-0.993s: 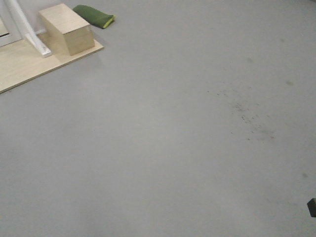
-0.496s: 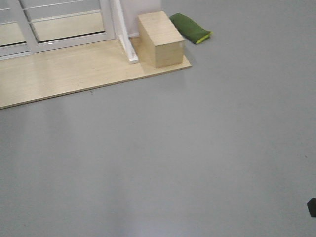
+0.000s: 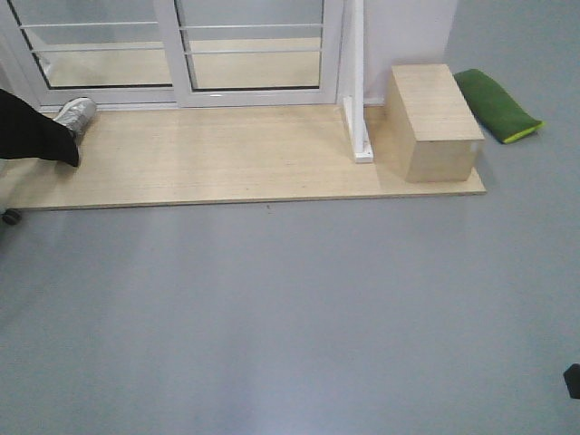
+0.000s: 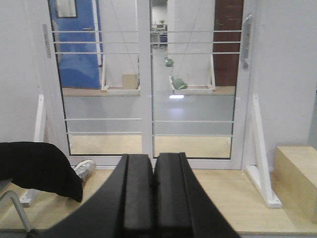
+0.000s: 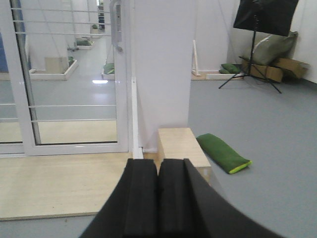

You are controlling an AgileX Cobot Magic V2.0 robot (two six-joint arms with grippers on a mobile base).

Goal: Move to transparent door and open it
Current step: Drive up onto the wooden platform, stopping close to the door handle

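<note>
The transparent door (image 4: 193, 99) is the right-hand glass panel in a white frame with thin white bars. Its curved grey-white handle (image 4: 246, 42) is on the right stile. The door stands shut beside a similar panel with a grey handle on its left stile. The front view shows only the door's lower part (image 3: 252, 63). The right wrist view shows the door (image 5: 74, 89) and handle (image 5: 117, 27) at the left. My left gripper (image 4: 153, 159) is shut and empty, well short of the door. My right gripper (image 5: 158, 163) is shut and empty, pointing at the wall beside the door.
A light wooden platform (image 3: 227, 168) lies before the door. On it are a wooden box (image 3: 435, 118) and a white brace (image 3: 356, 100). A green bag (image 3: 497, 104) lies on the grey floor. A person's dark leg (image 3: 32, 136) and grey shoe (image 3: 74, 116) are at the left.
The front view has swung left. The box and green bag have shifted right in the frame. The door's lower part, the whole platform and the person's leg have come into view.
</note>
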